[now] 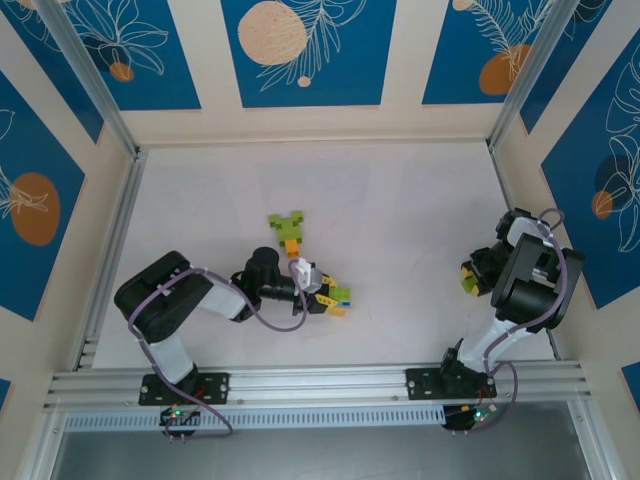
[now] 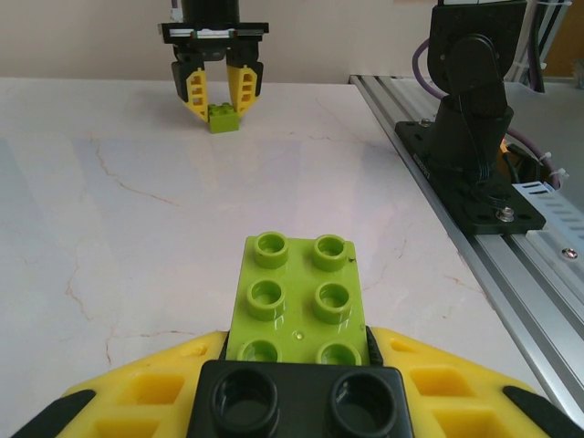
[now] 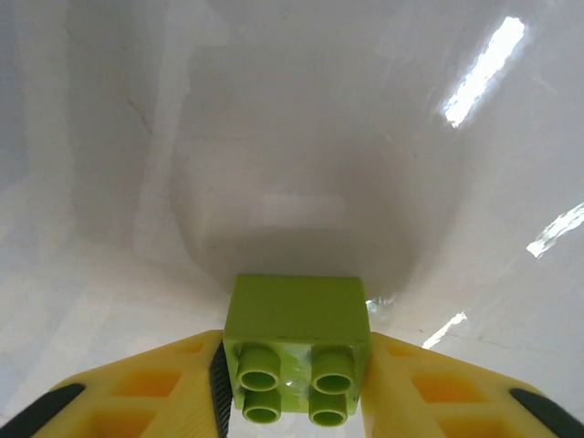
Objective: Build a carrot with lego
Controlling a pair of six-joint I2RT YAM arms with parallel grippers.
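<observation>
Left gripper (image 1: 326,294) is clenched on a lime-and-black brick stack (image 2: 297,306), just nearer than the green-and-orange lego cluster (image 1: 288,232). Right gripper (image 3: 294,388) grasps a small lime brick (image 3: 297,315) between its yellow fingers (image 3: 146,392), well right of that cluster.

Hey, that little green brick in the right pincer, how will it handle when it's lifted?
The little green brick looks like hard plastic, so it is probably stiff and light. Its glossy flat sides may slip a bit in the right pincer. Blocky and squat, it likely won't roll or tip.
</observation>
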